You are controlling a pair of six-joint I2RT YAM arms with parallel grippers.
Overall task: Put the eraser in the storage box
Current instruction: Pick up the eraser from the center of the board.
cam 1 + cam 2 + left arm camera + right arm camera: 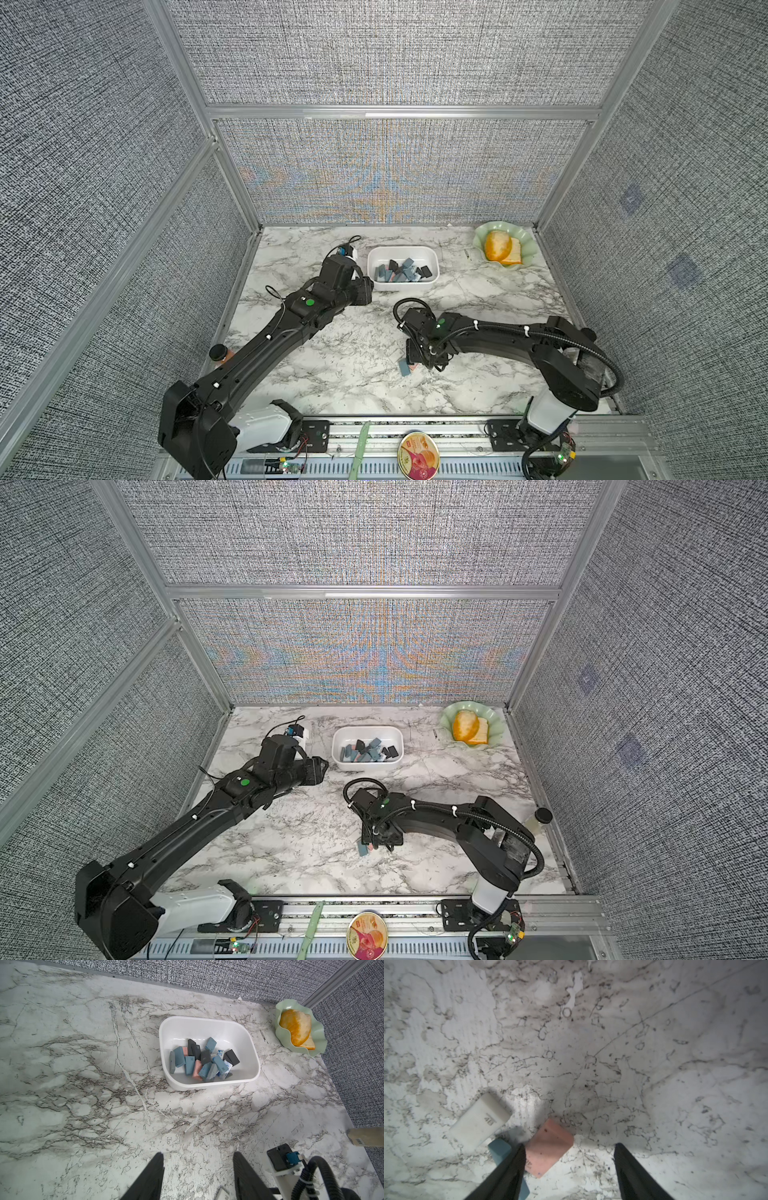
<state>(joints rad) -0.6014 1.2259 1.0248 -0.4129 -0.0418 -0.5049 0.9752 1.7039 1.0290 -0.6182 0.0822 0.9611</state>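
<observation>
Shows right hand (570, 1146) spread low over table (675, 1064), pink eraser (550, 1147) lying flat between fingers (506, 1172), close by one, long axis oblique to closing line; storage box (401, 248) well apart, beside spread left hand (197, 1154).

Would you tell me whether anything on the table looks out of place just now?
Yes: three erasers lie loose on the marble table by the open right gripper, a white eraser, a blue eraser and a pink eraser, bunched askew, while the rest sit piled in the storage box.
</observation>
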